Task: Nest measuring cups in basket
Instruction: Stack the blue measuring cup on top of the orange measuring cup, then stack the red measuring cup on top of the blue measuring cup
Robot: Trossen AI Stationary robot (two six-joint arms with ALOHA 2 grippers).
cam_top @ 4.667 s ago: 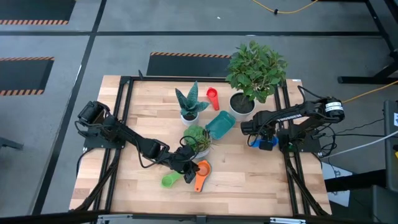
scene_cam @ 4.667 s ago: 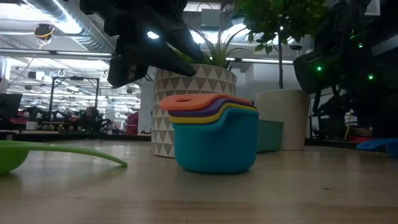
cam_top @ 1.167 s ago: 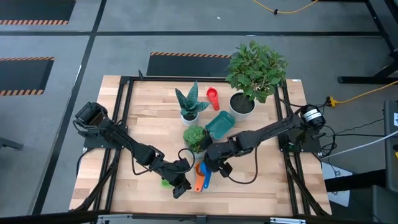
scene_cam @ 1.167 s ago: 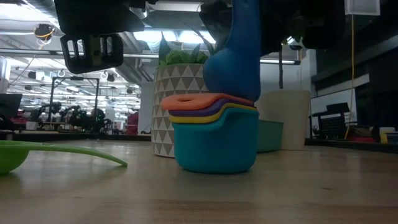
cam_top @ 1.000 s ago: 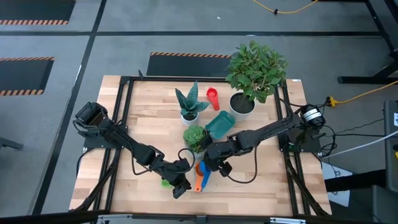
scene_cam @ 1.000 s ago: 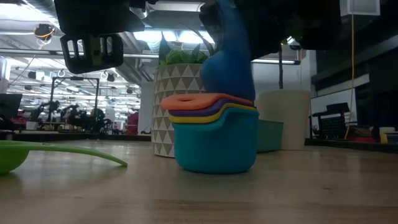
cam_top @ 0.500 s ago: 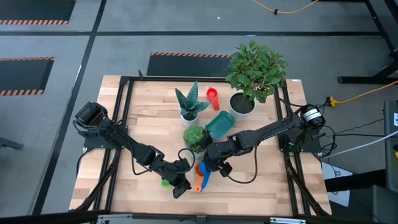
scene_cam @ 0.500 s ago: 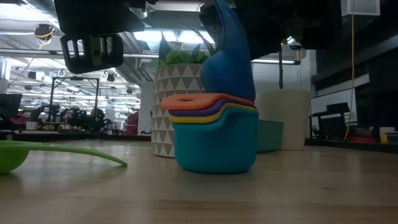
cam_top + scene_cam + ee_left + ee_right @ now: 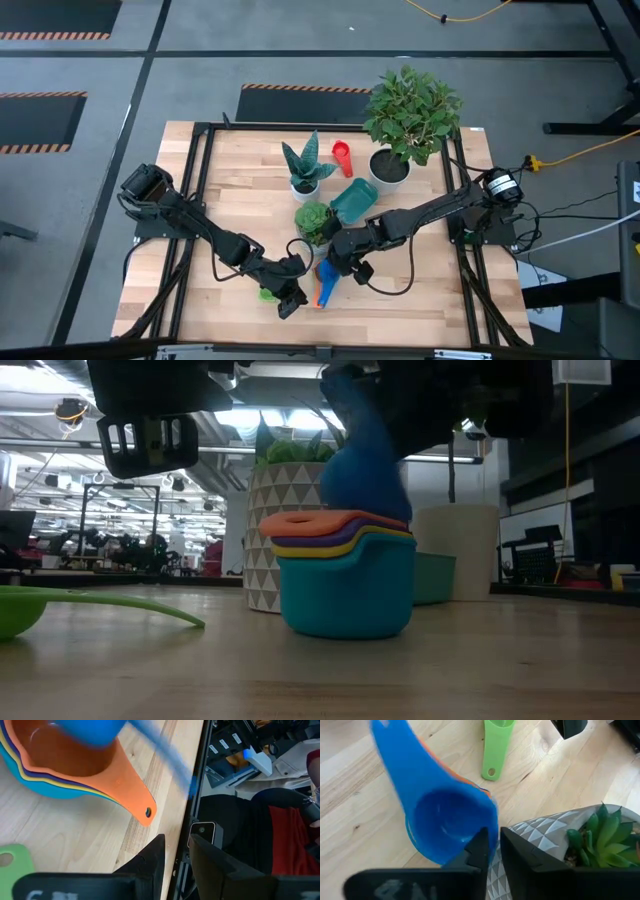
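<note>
**Blue cup going onto the stack**

Nearest the front edge of the worktop [image 9: 400, 300] the green measuring cup [image 9: 268, 292] lies on the wood, its flat handle stretched out in the low view. The left pincer [image 9: 290, 300] hangs beside it, fingers apart, holding nothing.

Just behind sits the stack of nested cups [image 9: 345, 575], teal at the bottom and orange on top. The right pincer [image 9: 492, 851] is closed on the rim of the dark blue measuring cup [image 9: 445, 822], which is tilted over the orange bowl with its handle pointing up.

These cups look like light, stiff plastic with smooth walls, so a rim pinch may twist; the flat handle seems the steadier hold.

Farther back, the teal basket [image 9: 353, 202] lies between the succulent pot [image 9: 315, 222] and the leafy plant [image 9: 410, 115], apart from the stack. The red measuring cup [image 9: 342, 157] is beyond it.
</note>
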